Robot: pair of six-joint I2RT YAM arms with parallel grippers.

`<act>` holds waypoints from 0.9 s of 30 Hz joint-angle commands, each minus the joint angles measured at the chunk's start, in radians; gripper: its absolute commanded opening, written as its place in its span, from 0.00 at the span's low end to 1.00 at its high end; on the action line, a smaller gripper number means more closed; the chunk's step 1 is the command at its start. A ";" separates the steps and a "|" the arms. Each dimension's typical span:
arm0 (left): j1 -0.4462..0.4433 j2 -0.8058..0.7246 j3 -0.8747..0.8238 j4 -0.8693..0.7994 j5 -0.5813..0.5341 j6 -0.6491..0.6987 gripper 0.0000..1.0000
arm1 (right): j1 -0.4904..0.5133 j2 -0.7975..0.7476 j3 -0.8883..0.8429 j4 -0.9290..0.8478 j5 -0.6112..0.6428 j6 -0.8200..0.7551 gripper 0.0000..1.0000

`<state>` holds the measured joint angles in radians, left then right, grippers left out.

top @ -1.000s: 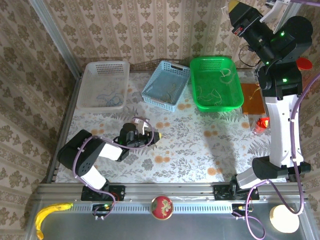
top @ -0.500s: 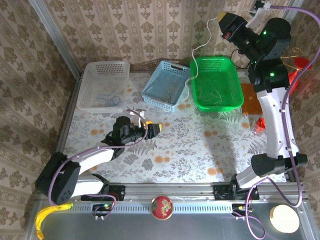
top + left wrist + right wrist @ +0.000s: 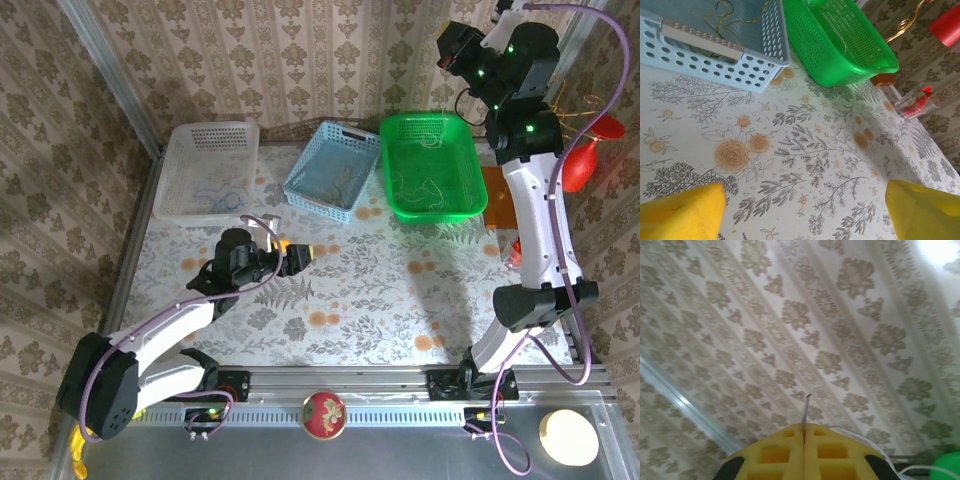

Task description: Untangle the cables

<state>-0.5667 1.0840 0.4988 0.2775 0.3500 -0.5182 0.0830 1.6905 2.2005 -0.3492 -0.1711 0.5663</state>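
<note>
My right gripper (image 3: pixel 447 45) is raised high above the back of the green basket (image 3: pixel 470 205). Its yellow jaws (image 3: pixel 804 429) are shut on a thin white cable (image 3: pixel 804 412), whose tip pokes out past them while the rest trails off to the right. Several pale cables (image 3: pixel 425 185) lie in the green basket. A bluish one (image 3: pixel 215 195) lies in the white basket (image 3: pixel 180 150), and yellowish ones (image 3: pixel 725 15) in the blue basket (image 3: pixel 740 75). My left gripper (image 3: pixel 297 255) hovers low over the flowered table, open (image 3: pixel 805 210), with nothing between its fingers.
An orange mat (image 3: pixel 500 195) and a small red object (image 3: pixel 520 248) lie right of the green basket. A red balloon-like thing (image 3: pixel 585 165) hangs by the right arm. A red ball (image 3: pixel 323 413) and a white disc (image 3: pixel 567 437) sit on the front rail.
My left gripper has opened wide and shifted slightly back as its arm stretched out. My right gripper swung left and stayed shut on the white cable.
</note>
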 commanded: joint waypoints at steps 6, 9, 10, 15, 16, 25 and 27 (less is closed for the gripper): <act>0.012 -0.044 0.045 -0.066 0.000 0.031 0.86 | 0.014 -0.031 -0.178 0.006 0.219 -0.115 0.00; 0.013 -0.058 0.056 -0.090 0.000 0.036 0.86 | 0.034 -0.047 -0.263 0.044 0.266 -0.135 0.00; 0.013 -0.063 0.059 -0.097 -0.001 0.035 0.86 | 0.040 -0.050 -0.280 0.048 0.276 -0.142 0.00; 0.013 -0.082 0.058 -0.113 -0.012 0.035 0.86 | 0.049 -0.067 -0.380 0.087 0.288 -0.141 0.00; 0.013 -0.084 0.056 -0.112 -0.014 0.035 0.86 | 0.049 -0.069 -0.398 0.092 0.287 -0.137 0.00; 0.013 -0.085 0.071 -0.132 -0.020 0.029 0.87 | 0.080 -0.031 -0.508 0.100 0.321 -0.126 0.00; 0.013 -0.090 0.083 -0.151 -0.027 0.025 0.87 | 0.080 -0.013 -0.526 0.091 0.339 -0.122 0.00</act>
<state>-0.5610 1.0142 0.5346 0.1505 0.3386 -0.5007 0.1566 1.6615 1.6951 -0.2825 0.1116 0.4442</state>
